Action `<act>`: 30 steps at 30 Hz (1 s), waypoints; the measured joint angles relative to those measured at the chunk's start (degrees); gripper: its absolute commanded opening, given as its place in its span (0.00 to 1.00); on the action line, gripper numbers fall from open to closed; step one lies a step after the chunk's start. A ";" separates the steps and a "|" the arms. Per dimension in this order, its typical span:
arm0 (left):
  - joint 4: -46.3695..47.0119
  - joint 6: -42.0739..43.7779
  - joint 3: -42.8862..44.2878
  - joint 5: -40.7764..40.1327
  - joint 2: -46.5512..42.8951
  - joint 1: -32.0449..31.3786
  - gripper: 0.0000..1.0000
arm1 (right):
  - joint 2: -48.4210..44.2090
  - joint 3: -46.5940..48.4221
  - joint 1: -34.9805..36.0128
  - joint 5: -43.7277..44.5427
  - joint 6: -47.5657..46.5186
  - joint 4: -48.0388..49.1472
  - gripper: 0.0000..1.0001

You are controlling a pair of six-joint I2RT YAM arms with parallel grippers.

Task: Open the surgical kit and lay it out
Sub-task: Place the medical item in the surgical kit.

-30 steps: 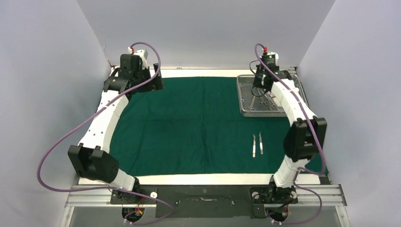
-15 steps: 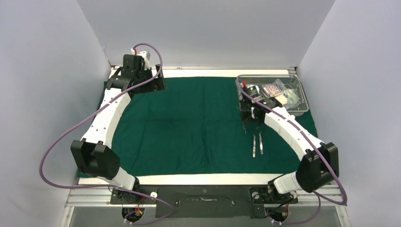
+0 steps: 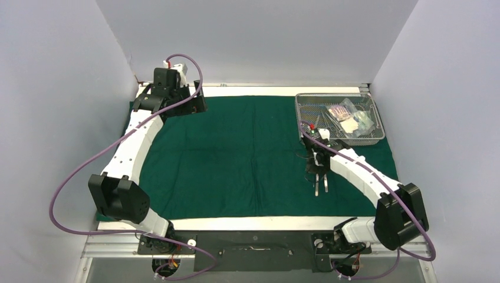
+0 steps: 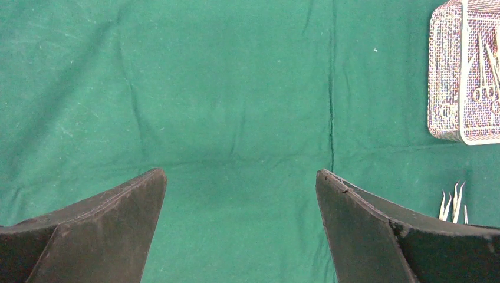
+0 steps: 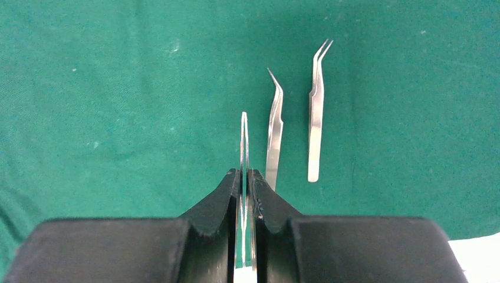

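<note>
The dark green drape (image 3: pixel 236 159) lies spread flat on the table. The wire-mesh tray (image 3: pixel 306 101) stands on its back right corner and holds clear gauze packets (image 3: pixel 348 118) and ring-handled forceps (image 4: pixel 480 76). Two bent-tip tweezers (image 5: pixel 274 135) (image 5: pixel 316 112) lie side by side on the cloth in front of the tray. My right gripper (image 5: pixel 244 174) hovers just left of them, shut on a thin steel instrument (image 5: pixel 244 141) seen edge-on, its tip poking forward. At the drape's back left corner my left gripper (image 4: pixel 242 172) stands wide open over bare cloth.
White walls enclose the table on three sides. The tray (image 4: pixel 445 76) sits close to the right wall. The right arm's forearm (image 3: pixel 359 171) stretches over the drape's right part. Purple cables (image 3: pixel 88 171) loop off both arms.
The right arm has swung from the tray toward the near side, carrying the thin steel instrument down beside the two tweezers. The left arm has barely moved.
</note>
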 measured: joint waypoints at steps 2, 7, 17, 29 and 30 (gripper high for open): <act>0.00 0.00 0.00 0.00 0.00 0.00 0.96 | 0.87 -0.37 0.00 0.98 0.63 0.35 0.05; 0.00 0.00 0.00 0.00 0.00 0.00 0.96 | 4.37 -0.81 0.02 1.64 1.05 2.54 0.05; 0.00 0.37 0.00 -0.87 0.00 0.00 0.96 | 9.20 -1.14 0.44 0.20 0.35 4.94 0.07; -0.02 1.03 0.00 -2.08 0.00 0.00 0.96 | 12.17 -1.36 1.57 -0.28 -0.13 5.16 0.13; -0.02 1.05 0.00 -2.12 0.00 0.00 0.96 | 12.17 -1.36 1.62 -0.28 -0.13 5.16 0.14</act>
